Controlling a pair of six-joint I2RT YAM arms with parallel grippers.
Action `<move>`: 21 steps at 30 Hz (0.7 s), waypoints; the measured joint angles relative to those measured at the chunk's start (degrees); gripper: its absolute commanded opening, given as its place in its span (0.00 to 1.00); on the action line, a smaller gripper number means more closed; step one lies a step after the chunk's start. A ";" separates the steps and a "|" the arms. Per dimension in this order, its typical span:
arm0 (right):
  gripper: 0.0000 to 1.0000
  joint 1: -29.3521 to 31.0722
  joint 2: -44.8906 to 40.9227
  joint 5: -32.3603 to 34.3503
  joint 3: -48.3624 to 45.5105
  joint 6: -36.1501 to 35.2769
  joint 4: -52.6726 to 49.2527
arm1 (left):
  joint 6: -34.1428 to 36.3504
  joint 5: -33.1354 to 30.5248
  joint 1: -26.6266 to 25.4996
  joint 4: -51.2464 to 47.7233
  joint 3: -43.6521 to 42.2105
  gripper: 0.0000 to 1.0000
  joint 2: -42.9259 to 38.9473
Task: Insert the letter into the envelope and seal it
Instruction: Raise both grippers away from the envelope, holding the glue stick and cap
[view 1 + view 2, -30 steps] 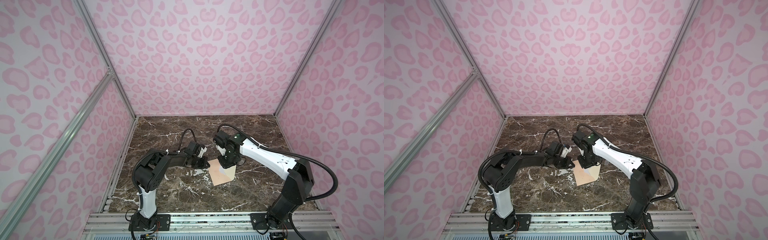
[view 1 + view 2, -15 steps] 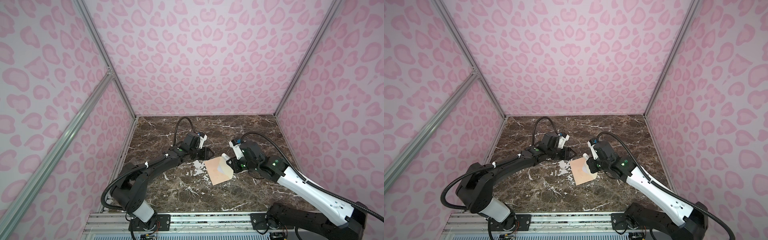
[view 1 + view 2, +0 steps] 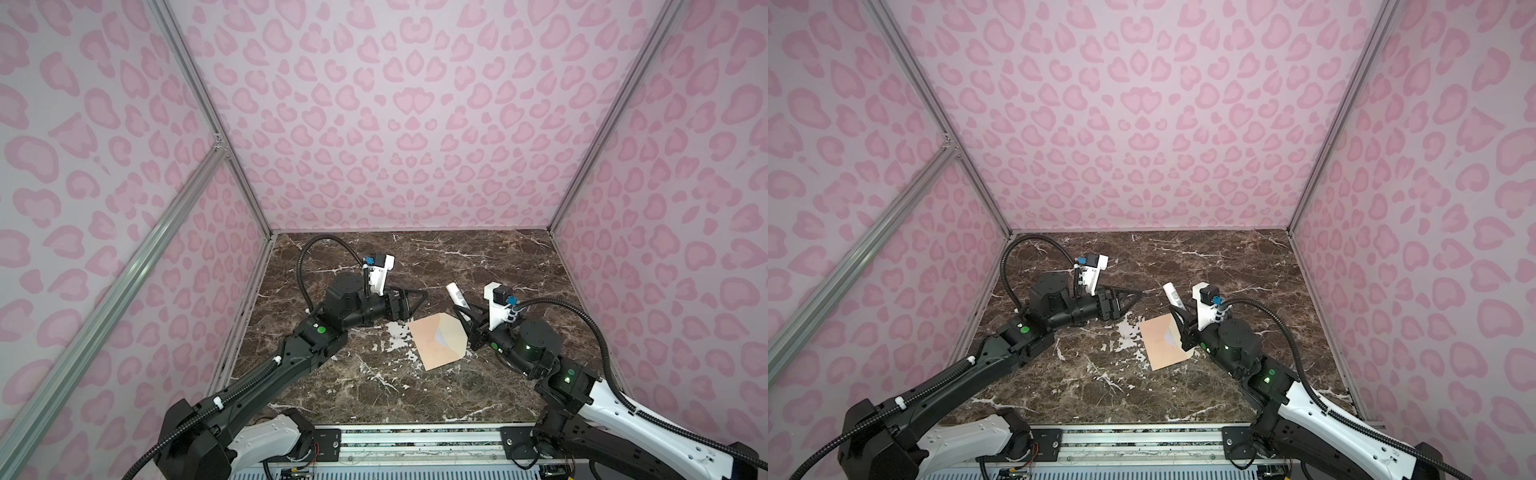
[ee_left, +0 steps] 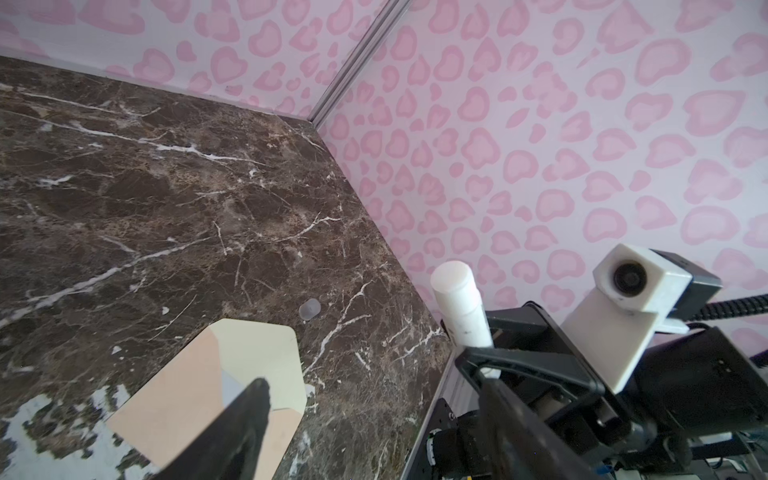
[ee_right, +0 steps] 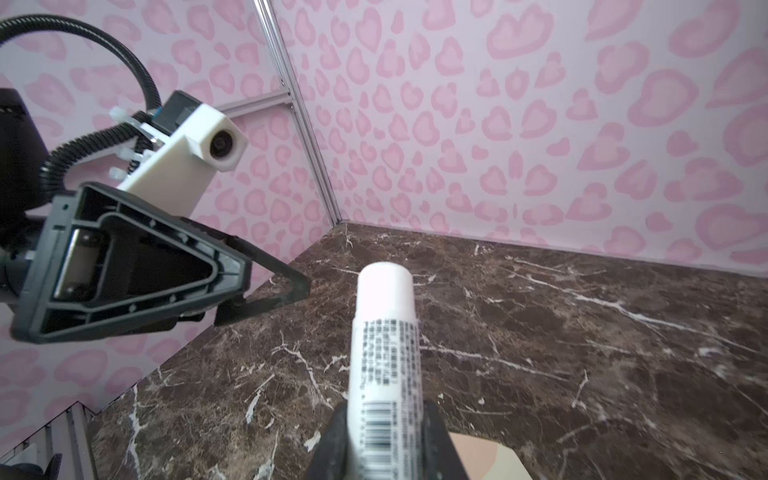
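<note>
Your left gripper [image 5: 266,301]: spread wide, empty | your right gripper [image 5: 384,440]: clamped on tube [image 5: 384,353] | tube: barcode, print too small to read | envelope [image 3: 432,347]: on table [image 3: 457,257]

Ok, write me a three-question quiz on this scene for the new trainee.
1. What does the right gripper hold? A) a pen B) a glue stick C) nothing
2. Fill in: the envelope lies flat on the ___.
3. True or false: the left gripper is open and empty.

Key: 1 B. 2 table. 3 true.
</note>
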 measured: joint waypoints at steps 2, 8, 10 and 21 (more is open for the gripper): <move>0.00 1.46 1.73 1.33 0.00 -1.09 3.58 | -2.19 0.66 -0.92 2.91 -0.81 0.98 0.07; 0.00 4.52 5.84 3.80 0.61 -3.28 11.21 | -5.44 0.61 -4.57 10.73 -0.96 0.98 1.38; 0.00 5.03 6.40 4.15 0.55 -3.67 13.22 | -5.51 0.57 -5.38 11.54 -0.87 0.94 2.01; 0.00 6.75 6.69 5.11 -0.17 -4.70 17.66 | -8.04 -0.68 -6.21 16.72 -0.66 0.79 5.07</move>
